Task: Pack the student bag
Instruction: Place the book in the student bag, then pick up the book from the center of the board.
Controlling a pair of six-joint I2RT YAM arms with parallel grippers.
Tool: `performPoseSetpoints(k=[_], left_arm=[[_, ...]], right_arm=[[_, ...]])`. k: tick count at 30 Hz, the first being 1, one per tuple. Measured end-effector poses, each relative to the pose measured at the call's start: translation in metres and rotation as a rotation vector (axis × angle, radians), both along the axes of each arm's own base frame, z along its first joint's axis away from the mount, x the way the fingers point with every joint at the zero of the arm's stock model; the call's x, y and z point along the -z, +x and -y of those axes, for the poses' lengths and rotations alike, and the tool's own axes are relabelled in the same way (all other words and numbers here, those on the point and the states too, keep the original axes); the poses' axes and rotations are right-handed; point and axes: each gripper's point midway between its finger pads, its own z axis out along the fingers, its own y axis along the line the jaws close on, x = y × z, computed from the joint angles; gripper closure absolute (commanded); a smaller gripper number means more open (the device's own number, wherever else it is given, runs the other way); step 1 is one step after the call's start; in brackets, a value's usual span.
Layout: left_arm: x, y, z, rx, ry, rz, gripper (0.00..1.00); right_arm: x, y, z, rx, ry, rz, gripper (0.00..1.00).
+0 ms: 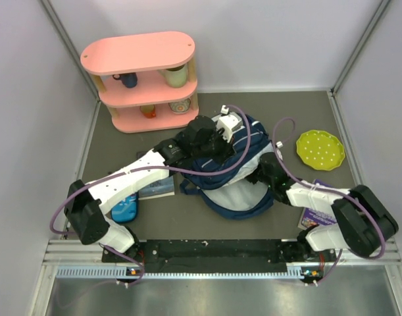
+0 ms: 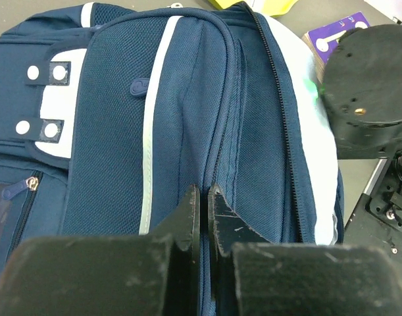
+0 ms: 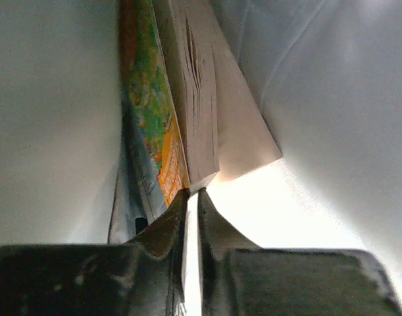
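The student bag (image 1: 230, 178) lies in the middle of the table, navy with white stripes, its main opening showing pale lining. My left gripper (image 1: 222, 139) is over the bag's top. In the left wrist view it (image 2: 204, 191) is shut on a fold of the bag's navy fabric (image 2: 187, 118) beside the zip. My right gripper (image 1: 264, 172) reaches into the opening from the right. In the right wrist view it (image 3: 193, 192) is inside the pale lining (image 3: 332, 99), shut on the near corner of a colourful-covered book (image 3: 162, 131) that stands on edge.
A pink shelf (image 1: 145, 56) with cups stands at the back left. A green plate (image 1: 320, 149) lies at the right. A bright-blue pencil case (image 1: 125, 208) and a flat book (image 1: 158, 187) lie left of the bag. A purple booklet (image 1: 317, 216) lies under my right arm.
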Motion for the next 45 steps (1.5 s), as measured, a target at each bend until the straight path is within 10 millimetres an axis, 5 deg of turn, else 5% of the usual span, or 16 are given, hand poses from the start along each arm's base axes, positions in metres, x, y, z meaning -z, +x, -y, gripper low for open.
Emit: performPoseSetpoints(k=[3,9,10,13,18,23,29,34,36,42,45], left_arm=[[0.002,0.000,-0.001,0.005,0.000,-0.006,1.00],[0.003,0.004,-0.005,0.013,-0.012,-0.022,1.00],[0.003,0.005,-0.006,0.014,-0.015,-0.022,1.00],[0.004,0.008,-0.006,0.021,-0.022,-0.029,1.00],[0.011,0.013,0.002,0.033,-0.038,-0.046,1.00],[0.024,0.011,0.006,0.042,-0.035,-0.090,1.00],[0.032,0.008,0.006,0.038,-0.044,-0.117,1.00],[0.035,0.005,0.007,0.039,-0.047,-0.138,0.72],[0.037,0.003,0.006,0.038,-0.049,-0.152,0.48],[0.034,-0.008,-0.026,-0.044,-0.049,-0.130,0.12],[0.017,-0.006,-0.056,-0.172,-0.056,-0.072,0.06]], right_arm=[[0.016,0.003,-0.003,-0.007,-0.016,-0.024,1.00],[0.014,0.006,-0.003,-0.007,-0.019,0.001,0.71],[0.009,0.003,0.000,-0.006,-0.023,0.017,0.56],[-0.021,-0.014,0.018,0.001,-0.019,0.106,0.34],[-0.075,-0.055,0.061,0.042,-0.054,0.242,0.32],[-0.070,-0.092,0.102,0.113,-0.098,0.203,0.33],[-0.101,-0.121,0.142,0.212,-0.100,0.263,0.32],[-0.144,-0.123,0.149,0.207,-0.148,0.326,0.32],[-0.157,-0.116,0.139,0.157,-0.183,0.329,0.32],[-0.159,-0.096,0.092,-0.046,-0.235,0.307,0.32],[-0.158,-0.092,0.070,-0.145,-0.215,0.309,0.33]])
